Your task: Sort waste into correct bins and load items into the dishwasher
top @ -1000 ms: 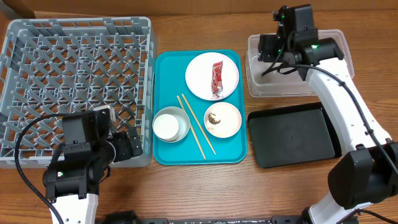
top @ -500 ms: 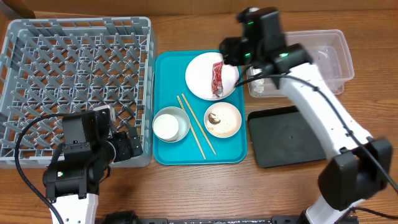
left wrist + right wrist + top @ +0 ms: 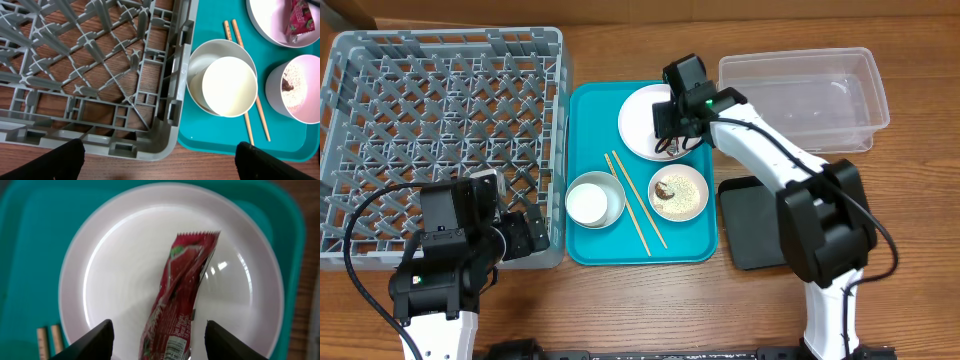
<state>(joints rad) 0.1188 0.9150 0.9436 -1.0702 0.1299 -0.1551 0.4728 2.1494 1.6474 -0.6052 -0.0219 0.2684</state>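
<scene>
My right tool (image 3: 159, 339) is half open, closing and empty, straddling the red snack wrapper (image 3: 182, 290) that lies on the white plate (image 3: 110, 280). If I close too high, I'd likely pinch only crinkled film and drop it. Too low, and I'd scrape the plate. My left tool (image 3: 160, 162) is open and empty by the dish rack (image 3: 100, 75).
</scene>
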